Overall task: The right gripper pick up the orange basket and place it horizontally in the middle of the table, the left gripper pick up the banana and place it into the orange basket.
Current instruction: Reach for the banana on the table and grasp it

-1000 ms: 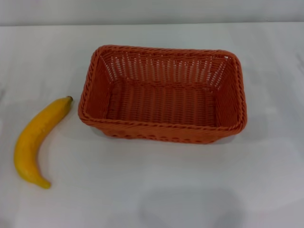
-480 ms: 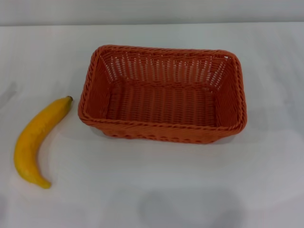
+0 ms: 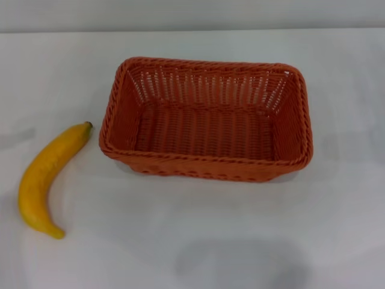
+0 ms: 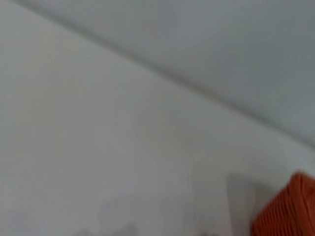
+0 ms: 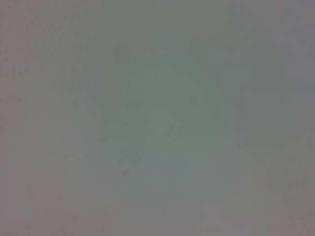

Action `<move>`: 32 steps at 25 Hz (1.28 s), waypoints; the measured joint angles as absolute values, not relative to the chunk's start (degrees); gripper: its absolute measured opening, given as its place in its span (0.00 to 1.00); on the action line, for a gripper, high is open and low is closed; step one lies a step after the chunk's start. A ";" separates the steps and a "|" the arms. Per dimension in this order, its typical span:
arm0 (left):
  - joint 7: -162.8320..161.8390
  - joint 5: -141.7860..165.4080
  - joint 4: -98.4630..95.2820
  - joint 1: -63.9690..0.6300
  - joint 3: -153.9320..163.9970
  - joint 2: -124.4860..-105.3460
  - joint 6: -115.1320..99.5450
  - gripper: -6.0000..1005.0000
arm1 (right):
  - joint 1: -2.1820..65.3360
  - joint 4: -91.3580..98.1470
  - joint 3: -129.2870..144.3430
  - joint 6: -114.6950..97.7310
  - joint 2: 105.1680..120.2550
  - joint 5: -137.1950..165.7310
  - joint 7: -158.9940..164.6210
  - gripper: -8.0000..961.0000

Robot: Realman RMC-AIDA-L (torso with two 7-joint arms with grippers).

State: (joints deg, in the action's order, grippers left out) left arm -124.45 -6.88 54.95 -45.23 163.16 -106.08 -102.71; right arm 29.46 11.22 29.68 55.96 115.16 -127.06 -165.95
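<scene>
Head view: the orange basket (image 3: 206, 118) sits upright in the centre of the frame on the white desk (image 3: 240, 229), long side across, nothing inside. The banana (image 3: 48, 176) lies at lower left, its stem tip just beside the basket's left rim but apart from it. Neither pincer shows here, so whether they are released or clenched cannot be told.

Left wrist view: bare desk and one basket corner (image 4: 290, 209) at lower right – no banana, no fingers.

Right wrist view: blank grey.

Risks, as I judge them: a grasp on the curved, smooth banana could slip or roll it – and, being so near, a descent could nudge the basket
</scene>
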 joint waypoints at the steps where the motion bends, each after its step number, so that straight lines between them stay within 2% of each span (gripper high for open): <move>1: -125.62 -3.83 55.13 -46.90 163.16 -105.74 -103.57 0.76 | 29.49 11.42 29.64 55.38 115.14 -127.07 -166.13 0.91; 7: -129.94 14.49 52.55 -55.56 163.20 -104.71 -103.67 0.75 | 29.76 12.57 29.53 54.30 115.18 -127.09 -166.38 0.91; 17: -131.62 35.31 43.36 -63.33 163.31 -103.42 -99.85 0.72 | 31.28 12.60 29.53 54.49 115.31 -127.09 -166.29 0.91; 24: -131.90 42.18 38.54 -67.53 163.27 -105.57 -91.64 0.70 | 31.09 13.50 29.53 54.90 115.24 -127.09 -166.14 0.91; 32: -132.35 42.47 32.94 -69.05 163.17 -106.49 -89.15 0.66 | 31.29 13.51 29.53 54.39 115.32 -127.09 -166.05 0.91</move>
State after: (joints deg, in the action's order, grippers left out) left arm -132.35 42.47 32.94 -69.05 163.17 -106.49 -89.15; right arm 31.29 13.51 29.54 54.39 115.32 -127.09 -166.05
